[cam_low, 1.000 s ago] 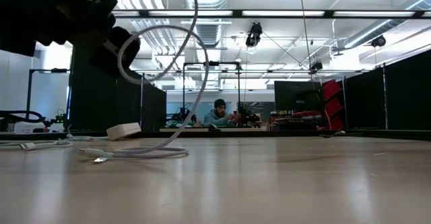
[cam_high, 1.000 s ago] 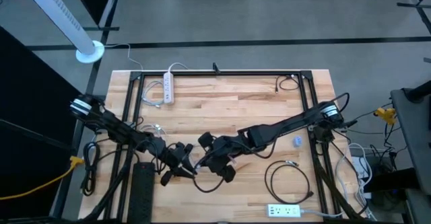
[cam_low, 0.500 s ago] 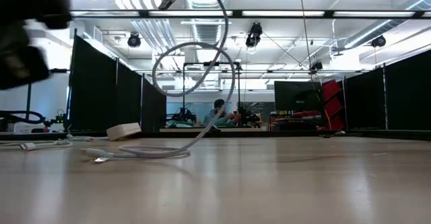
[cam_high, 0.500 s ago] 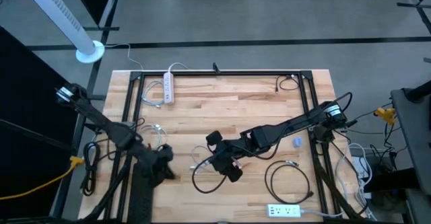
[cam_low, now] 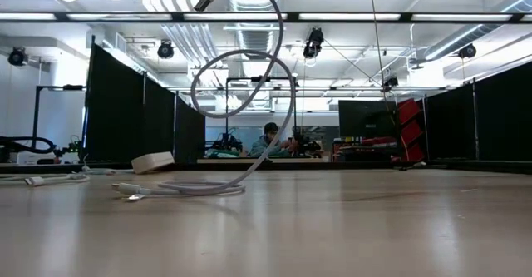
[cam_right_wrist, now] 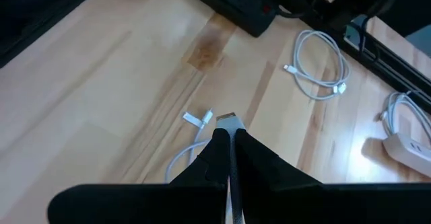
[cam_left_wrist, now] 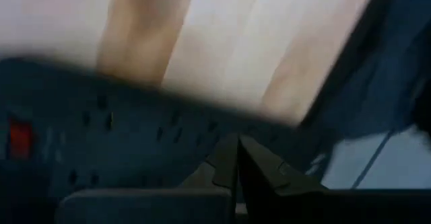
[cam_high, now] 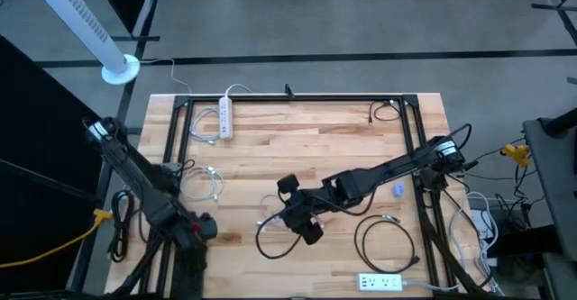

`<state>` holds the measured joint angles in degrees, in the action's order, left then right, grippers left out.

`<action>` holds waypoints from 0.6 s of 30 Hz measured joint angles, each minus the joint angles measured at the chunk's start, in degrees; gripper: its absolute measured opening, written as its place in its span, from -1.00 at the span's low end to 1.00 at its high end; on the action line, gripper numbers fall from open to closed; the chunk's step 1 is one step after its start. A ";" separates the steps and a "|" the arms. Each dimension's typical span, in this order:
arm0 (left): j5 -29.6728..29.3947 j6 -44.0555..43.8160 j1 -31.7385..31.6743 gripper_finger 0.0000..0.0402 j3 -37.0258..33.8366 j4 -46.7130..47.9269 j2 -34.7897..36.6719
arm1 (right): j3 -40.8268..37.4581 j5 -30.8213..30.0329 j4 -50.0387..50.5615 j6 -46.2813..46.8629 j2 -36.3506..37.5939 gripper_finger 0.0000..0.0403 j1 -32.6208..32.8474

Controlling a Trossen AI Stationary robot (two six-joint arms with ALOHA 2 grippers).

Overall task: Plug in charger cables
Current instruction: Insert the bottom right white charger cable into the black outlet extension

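The right gripper (cam_high: 290, 212) is holding position near the middle of the table (cam_high: 315, 147), its fingers pressed together on the plug end of a white charger cable (cam_right_wrist: 225, 121); in the right wrist view the metal tip is projecting just past the fingertips. In the low view that cable (cam_low: 241, 102) is hanging in a raised loop from the grip, its remaining length lying on the wood. The change is on the other side: a second ago the left gripper (cam_high: 200, 228) was working close against the right one at the cable, and it is now standing well apart, drawn back to the near left edge over the black power strip (cam_left_wrist: 101, 126), the outlet rows and red switch of which are filling the left wrist view. Its fingers (cam_left_wrist: 252, 160) are closed together with nothing visible between them. In my judgement the handover is complete, the right arm alone carries the plug, and insertion is not yet begun. A second white cable (cam_high: 206, 181) and a black coil (cam_high: 386, 239) are lying untouched on the table. A person (cam_low: 270, 140) is sitting in the room beyond.
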<state>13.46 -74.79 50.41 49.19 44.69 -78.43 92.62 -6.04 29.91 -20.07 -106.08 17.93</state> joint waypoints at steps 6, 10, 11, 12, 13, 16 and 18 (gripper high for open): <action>9.49 0.29 2.15 -1.00 -0.48 1.45 -7.72 | 0.00 -0.01 0.86 -0.04 0.00 -1.00 0.26; 7.37 3.44 2.16 -1.00 -0.48 0.49 -10.09 | 0.00 -0.15 1.56 -0.06 0.00 -1.00 0.20; 6.57 4.68 2.16 -1.00 -0.46 0.26 -10.45 | 0.00 -0.17 1.57 -0.24 0.00 -1.00 0.20; 5.48 5.99 2.14 -1.00 -0.46 -0.05 -10.66 | 0.00 -0.17 1.56 -0.36 0.00 -1.00 0.20; 4.14 7.33 2.04 -1.00 -0.38 -0.46 -10.89 | 0.00 -0.15 1.62 -0.50 0.00 -1.00 0.20; -0.43 10.44 0.95 -1.00 -0.26 -1.89 -11.10 | 0.00 -0.14 1.87 -0.94 0.22 -1.00 0.33; -6.04 12.25 -0.28 -1.00 -0.20 -2.97 -10.98 | 0.00 -0.14 1.90 -0.92 0.65 -1.00 0.33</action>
<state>7.42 -62.55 50.13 48.99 41.72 -89.41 92.62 -6.18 31.81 -20.99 -105.43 18.26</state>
